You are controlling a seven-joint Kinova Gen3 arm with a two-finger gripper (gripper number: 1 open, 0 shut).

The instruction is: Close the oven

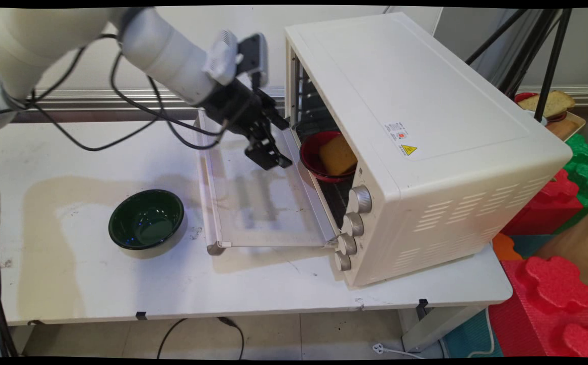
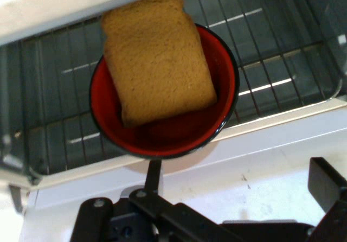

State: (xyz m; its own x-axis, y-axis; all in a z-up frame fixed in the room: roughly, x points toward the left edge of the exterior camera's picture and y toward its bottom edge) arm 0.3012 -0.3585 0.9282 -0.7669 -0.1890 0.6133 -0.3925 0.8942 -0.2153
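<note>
End effector [image 1: 268,154] is hovering over the lowered toaster oven door [image 1: 261,203], fingers spread wide and gripping nothing, facing the red bowl [image 2: 162,128] holding 1 bread slice [image 2: 157,60] on the oven rack [image 2: 271,52]; green bowl [image 1: 146,222] is sitting apart on the surface [image 1: 96,289].

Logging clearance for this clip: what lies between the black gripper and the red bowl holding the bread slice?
Nothing: only the lowered glass oven door under the black gripper, and the oven's sill before the red bowl, seen in the hand view.
</note>
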